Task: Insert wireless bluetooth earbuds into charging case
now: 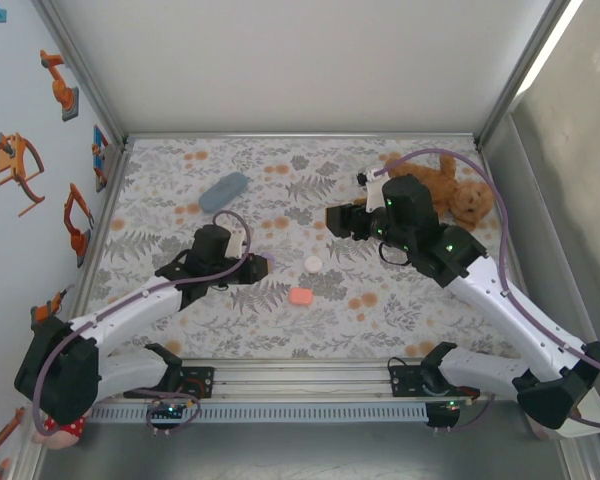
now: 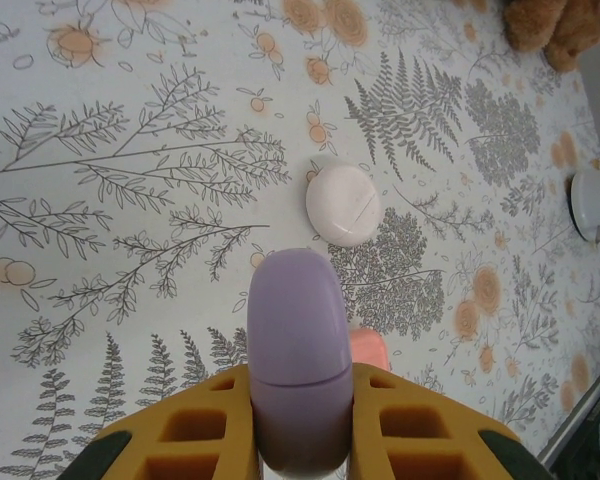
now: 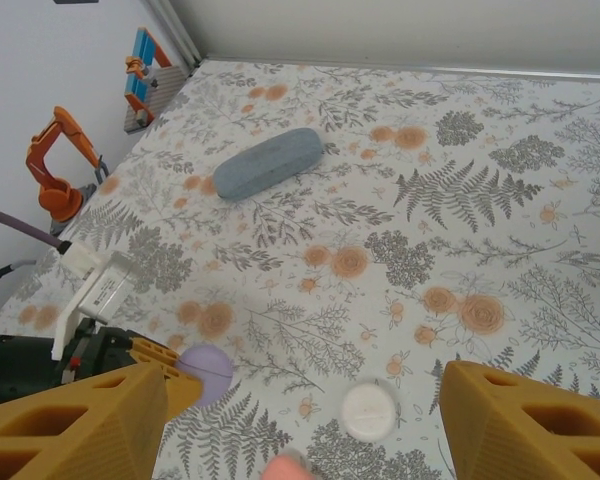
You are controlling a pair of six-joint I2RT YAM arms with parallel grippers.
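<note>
Top view, left claw (image 1: 248,262): clenched on lilac case (image 1: 262,261), left of centre on the surface (image 1: 280,335).
Top view, white case (image 1: 313,263): mid-surface; pink case (image 1: 301,296) just nearer the near edge.
Left wrist, lilac case (image 2: 298,340): gripped between fingers (image 2: 420,430).
Right wrist, right claw (image 3: 300,395): released, over white case (image 3: 368,411).

- Robot lab test cell: desk (image 1: 280,330) with a fern-print cover, boxed in by white panels (image 1: 300,60) on aluminium framing (image 1: 80,68).
- Left arm (image 1: 130,310) and right arm (image 1: 500,290), bolted to a slotted rail (image 1: 300,375) at the near edge.
- Orange robot-arm stickers (image 1: 60,85) on the side wall.
- Plush bear (image 1: 460,195) lying in the far corner.
</note>
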